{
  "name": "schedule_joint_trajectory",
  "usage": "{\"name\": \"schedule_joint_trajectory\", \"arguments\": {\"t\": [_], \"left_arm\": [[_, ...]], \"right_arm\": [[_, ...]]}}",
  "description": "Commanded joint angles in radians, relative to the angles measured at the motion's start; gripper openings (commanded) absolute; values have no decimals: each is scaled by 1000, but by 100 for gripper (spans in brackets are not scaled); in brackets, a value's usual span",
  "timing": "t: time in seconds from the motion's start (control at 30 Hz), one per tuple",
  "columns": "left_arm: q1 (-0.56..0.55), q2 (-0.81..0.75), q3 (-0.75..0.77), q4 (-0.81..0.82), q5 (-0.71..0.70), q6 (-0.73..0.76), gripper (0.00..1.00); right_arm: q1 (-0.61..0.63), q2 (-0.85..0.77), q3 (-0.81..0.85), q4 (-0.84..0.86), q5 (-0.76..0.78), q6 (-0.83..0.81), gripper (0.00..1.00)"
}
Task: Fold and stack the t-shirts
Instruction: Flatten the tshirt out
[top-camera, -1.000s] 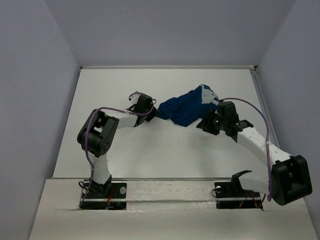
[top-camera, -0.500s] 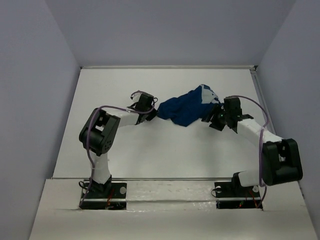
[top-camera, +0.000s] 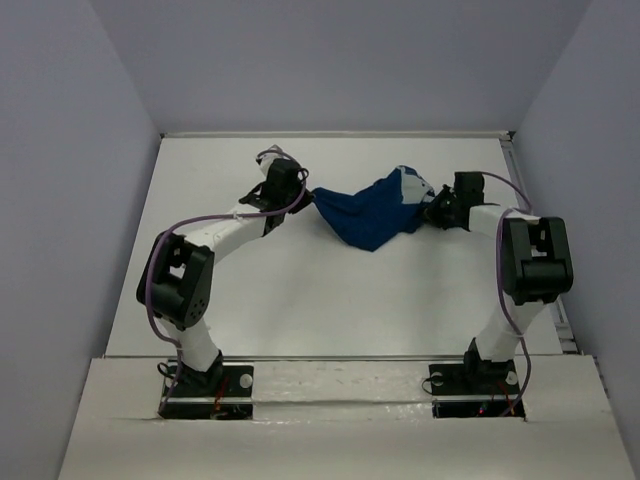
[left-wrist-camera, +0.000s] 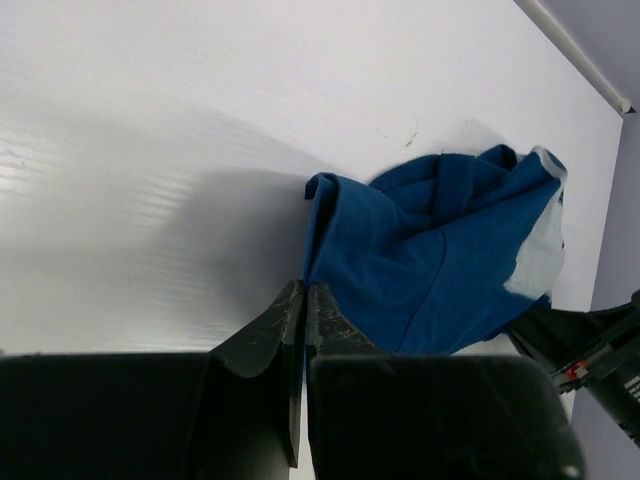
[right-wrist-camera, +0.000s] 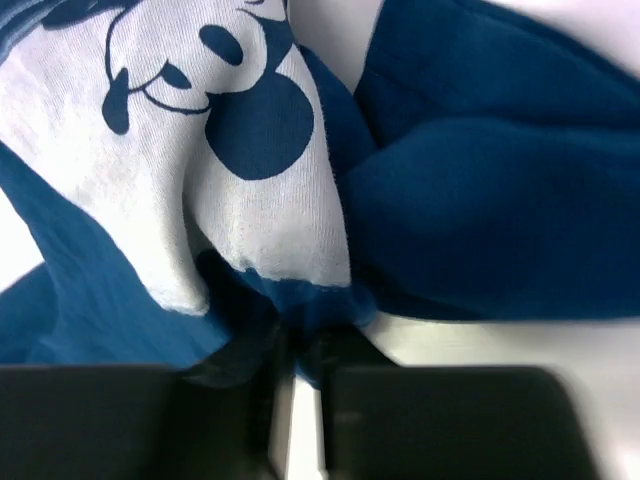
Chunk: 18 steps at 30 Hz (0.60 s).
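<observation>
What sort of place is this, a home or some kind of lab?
Probably a robot test cell in a lab: a white table boxed in by plain grey walls, a left arm and right arm bolted at its near edge, and a single navy t-shirt.

- Robot lab test cell, not a home or shop.
- Bare white bench (top-camera: 330, 300), boxed in on three sides by plain pale walls (top-camera: 70, 200).
- Left arm (top-camera: 215, 235) and right arm (top-camera: 525, 260) bolted at the near edge, purple cables (top-camera: 148, 295) exposed.
</observation>
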Motion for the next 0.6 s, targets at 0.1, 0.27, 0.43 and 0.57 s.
{"name": "schedule_joint_trajectory", "arguments": {"t": [0.1, 0.27, 0.43, 0.57], "left_arm": [[37, -98, 128, -60, -26, 121, 0], [80, -173, 424, -116, -44, 221, 0], [236, -300, 613, -136, 9, 255, 0], [338, -400, 577, -130, 42, 239, 0]], "right_arm": [[3, -93, 101, 71, -17, -58, 0], [49, -333, 343, -204, -21, -186, 0], [49, -465, 581, -469, -119, -304, 0], [49, -498, 597, -510, -193, -342, 0]]}}
